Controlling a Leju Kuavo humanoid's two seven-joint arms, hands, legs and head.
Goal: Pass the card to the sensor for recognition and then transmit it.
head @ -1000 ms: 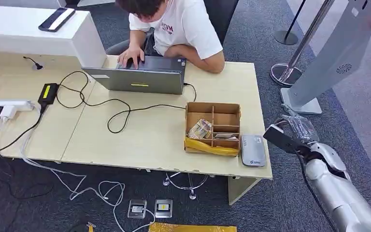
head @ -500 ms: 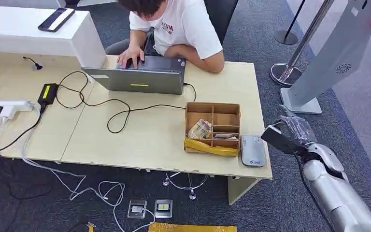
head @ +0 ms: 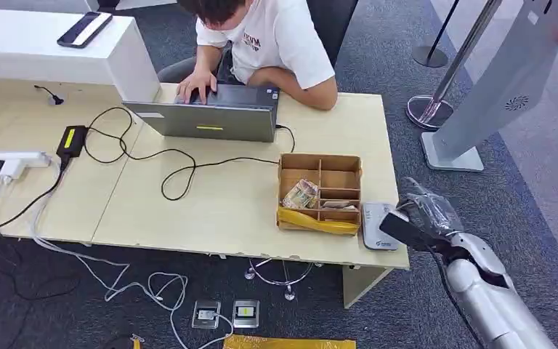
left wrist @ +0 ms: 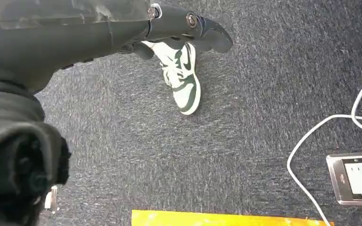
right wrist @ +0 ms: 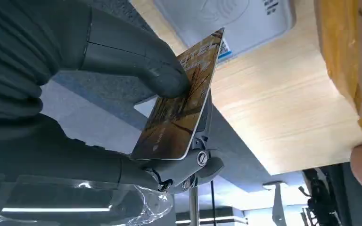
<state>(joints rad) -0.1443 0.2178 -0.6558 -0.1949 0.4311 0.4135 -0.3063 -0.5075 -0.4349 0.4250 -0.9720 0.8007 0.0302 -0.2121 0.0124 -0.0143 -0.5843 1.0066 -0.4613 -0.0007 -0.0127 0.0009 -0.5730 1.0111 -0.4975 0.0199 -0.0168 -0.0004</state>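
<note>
The right hand (right wrist: 136, 94) pinches a brown card (right wrist: 181, 103) between its thumb and fingers. The card hangs by the far right corner of the grey card reader (head: 378, 225), at the desk (head: 225, 196) edge. The reader lies right beside the cardboard box (head: 320, 190) with little sections. The left hand (left wrist: 122, 28) hangs over the carpet with its fingers curled, holding nothing. A person (head: 276, 36) types on a laptop (head: 207, 116) past the box.

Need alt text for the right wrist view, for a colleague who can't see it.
The right hand pinches an orange-brown card between thumb and fingers, its far edge close to the white card sensor on the pale wooden table. A yellow-taped box sits at the frame's edge.
</note>
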